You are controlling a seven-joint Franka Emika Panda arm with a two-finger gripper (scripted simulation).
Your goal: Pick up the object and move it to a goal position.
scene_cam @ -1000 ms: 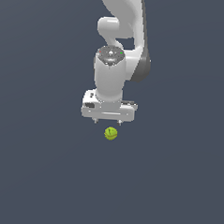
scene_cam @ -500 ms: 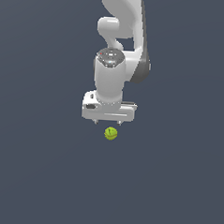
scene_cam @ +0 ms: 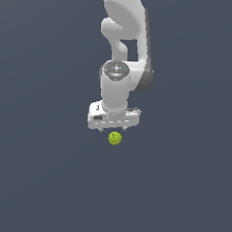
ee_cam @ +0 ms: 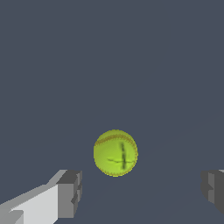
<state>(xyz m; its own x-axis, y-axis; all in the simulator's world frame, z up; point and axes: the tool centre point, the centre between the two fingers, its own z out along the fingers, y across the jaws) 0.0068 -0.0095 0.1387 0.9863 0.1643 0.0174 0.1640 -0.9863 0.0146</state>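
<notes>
Over the last second we've dropped lower: the end effector (scene_cam: 113, 129) now sits just above the ball (scene_cam: 114, 138), closer than before. The ball hasn't shifted; it rests on the dark surface (scene_cam: 41, 181), right under the arm. In the wrist view the fingers (ee_cam: 70, 192) stand wide apart, nothing held, with the ball (ee_cam: 115, 152) lying between their lines but ahead of the tips. We judge this as late approach: alignment looks good, grasp not yet made. Next we need a little more descent to straddle the ball, then close. It's round and small, so an off-centre pinch could squirt it away.
</notes>
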